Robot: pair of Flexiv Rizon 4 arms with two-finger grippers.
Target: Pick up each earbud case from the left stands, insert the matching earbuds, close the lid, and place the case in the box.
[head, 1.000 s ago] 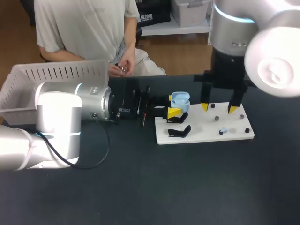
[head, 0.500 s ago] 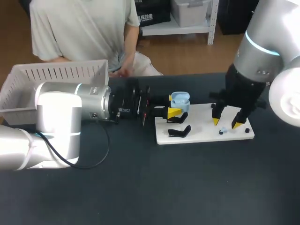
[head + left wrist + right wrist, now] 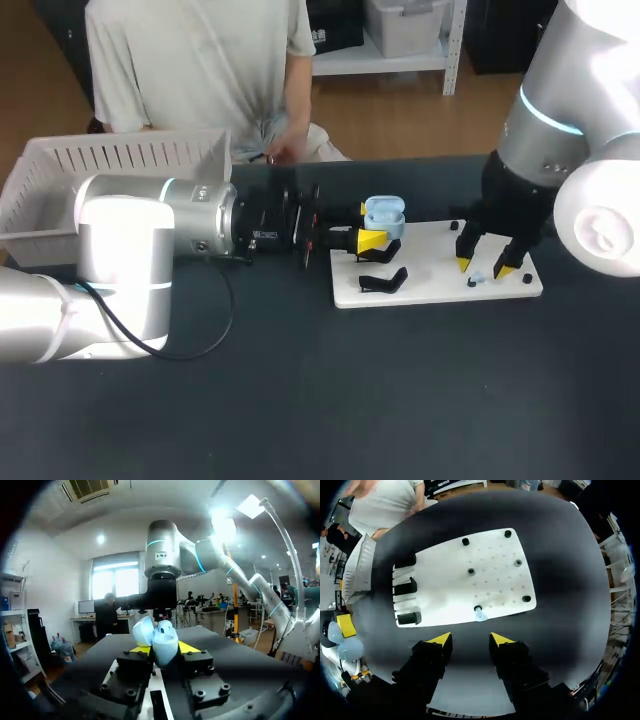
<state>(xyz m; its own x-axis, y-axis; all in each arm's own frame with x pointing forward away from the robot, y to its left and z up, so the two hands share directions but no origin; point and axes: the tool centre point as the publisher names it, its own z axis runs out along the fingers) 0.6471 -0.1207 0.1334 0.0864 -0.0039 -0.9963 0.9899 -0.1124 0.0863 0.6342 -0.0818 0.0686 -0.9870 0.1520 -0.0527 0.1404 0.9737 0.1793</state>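
Earbud pick-up in hand, case waiting open — nothing grasped yet on the right.

Head view: grips the pale blue earbud case (image 3: 384, 214) in the left end effector (image 3: 372, 240), lid raised, just beside the white board (image 3: 430, 292) and above the tabletop (image 3: 300, 400); hangs the right end effector (image 3: 484, 268), fingers spread and empty, right over a small pale earbud (image 3: 477, 280) on the board. Left wrist view: presses both yellow tips on the case (image 3: 161, 639) from two sides; stands it upright, long axis rising out of the fingers, mouth upward, lid tipped to one side. Right wrist view: puts the earbud (image 3: 480, 614) just ahead of the spread fingers, against a black peg (image 3: 477, 608) — too small to tell its long axis. Probably calls next for a straight descent, one tip on either side of the earbud, then a gentle close.
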